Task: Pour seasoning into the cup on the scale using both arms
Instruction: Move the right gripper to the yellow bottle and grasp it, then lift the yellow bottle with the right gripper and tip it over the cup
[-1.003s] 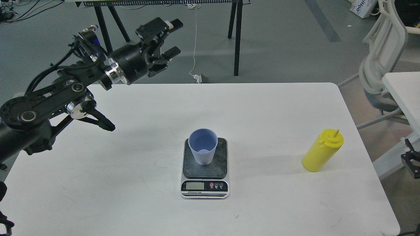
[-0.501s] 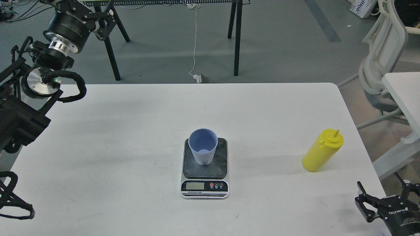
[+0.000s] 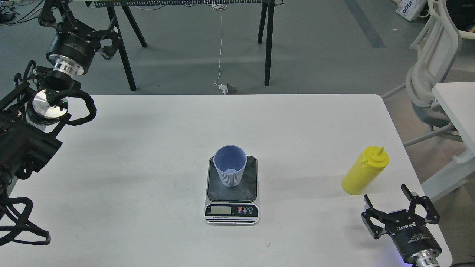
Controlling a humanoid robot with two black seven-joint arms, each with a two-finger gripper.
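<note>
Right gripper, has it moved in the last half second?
Yes. The right gripper has come down and leftward, closer to the yellow bottle, jaws open.

Cup (image 3: 230,165) sits upright on the scale (image 3: 232,189), mid-table (image 3: 148,167), looks empty as far as I can see. Yellow bottle (image 3: 364,171) stands off to the right near the table edge, well apart from the scale. Right gripper (image 3: 386,198) is just below the bottle, fingers spread wide, not touching it. Left gripper (image 3: 79,22) is way up at the far left corner, past the table edge, fingers spread too, holding nothing. White chair (image 3: 432,63) is in the background right.
</note>
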